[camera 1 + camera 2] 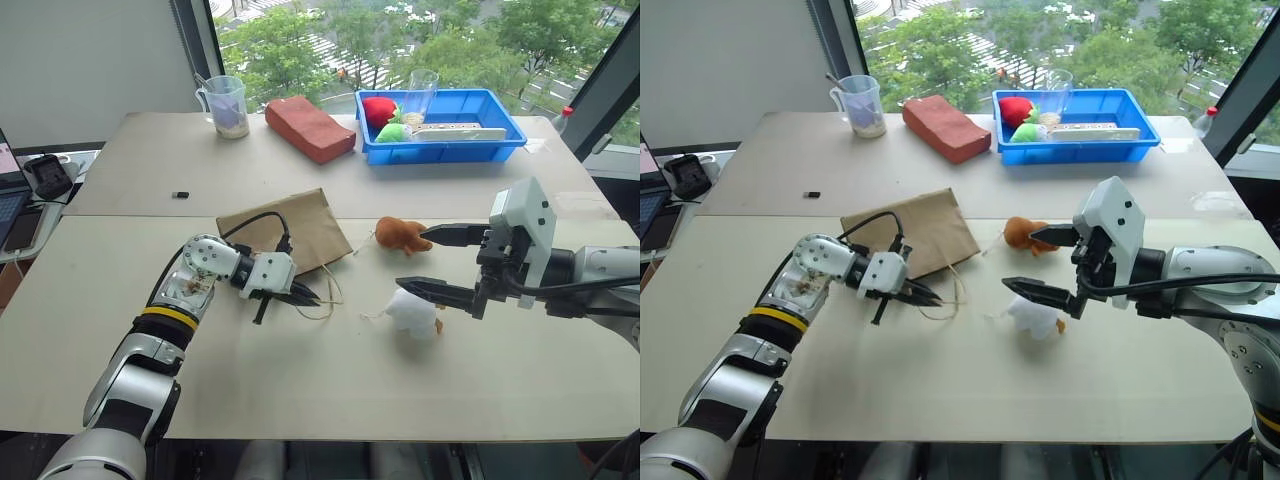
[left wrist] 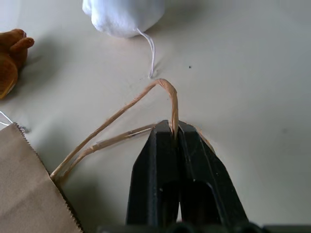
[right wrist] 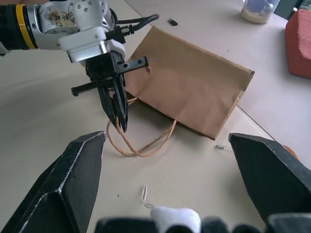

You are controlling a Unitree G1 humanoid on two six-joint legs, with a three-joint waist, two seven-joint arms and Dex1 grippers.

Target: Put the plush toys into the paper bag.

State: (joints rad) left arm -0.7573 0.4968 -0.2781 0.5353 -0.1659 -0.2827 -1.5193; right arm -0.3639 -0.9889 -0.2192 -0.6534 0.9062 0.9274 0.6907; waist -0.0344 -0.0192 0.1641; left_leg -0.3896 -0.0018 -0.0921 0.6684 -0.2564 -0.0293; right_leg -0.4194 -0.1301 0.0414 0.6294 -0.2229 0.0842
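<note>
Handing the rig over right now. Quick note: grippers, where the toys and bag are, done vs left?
Left gripper: shut on a handle of the paper bag, which lies flat on the table.
Right gripper: open, holding nothing, hovering by the toys.
White plush toy and brown plush toy: both on the table, outside the bag, to its right.
Done: handle grasped.
Left: probably lift the handle to open the bag, then put both toys in.

no legible text, labels, brands or numbers anywhere
</note>
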